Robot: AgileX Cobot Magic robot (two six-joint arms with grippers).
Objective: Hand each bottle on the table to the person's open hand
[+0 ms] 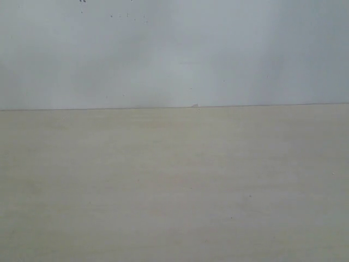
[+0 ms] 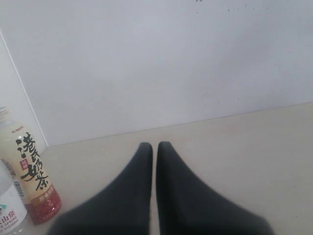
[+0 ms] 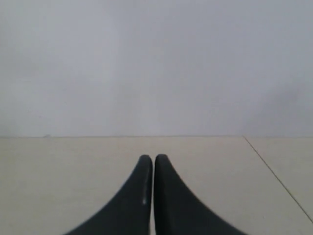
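Observation:
In the left wrist view the pale yellow tea bottle [image 2: 30,178], with black characters and a red base, stands upright on the table [image 2: 234,147]. A clear bottle [image 2: 9,208] with a labelled body shows partly at the frame edge beside it; its cap is cut off. My left gripper [image 2: 154,146] is shut and empty, well apart from both bottles. My right gripper [image 3: 153,158] is likewise shut on nothing, high over the bare table [image 3: 58,171]. The exterior view shows only the beige table [image 1: 174,185], with no bottle, gripper or hand in it. A third bottle is out of view.
A plain pale wall [image 1: 174,54] rises behind the table's far edge. A thin seam [image 3: 276,176] runs across the tabletop in the right wrist view. A white vertical panel edge [image 2: 19,93] stands behind the bottles.

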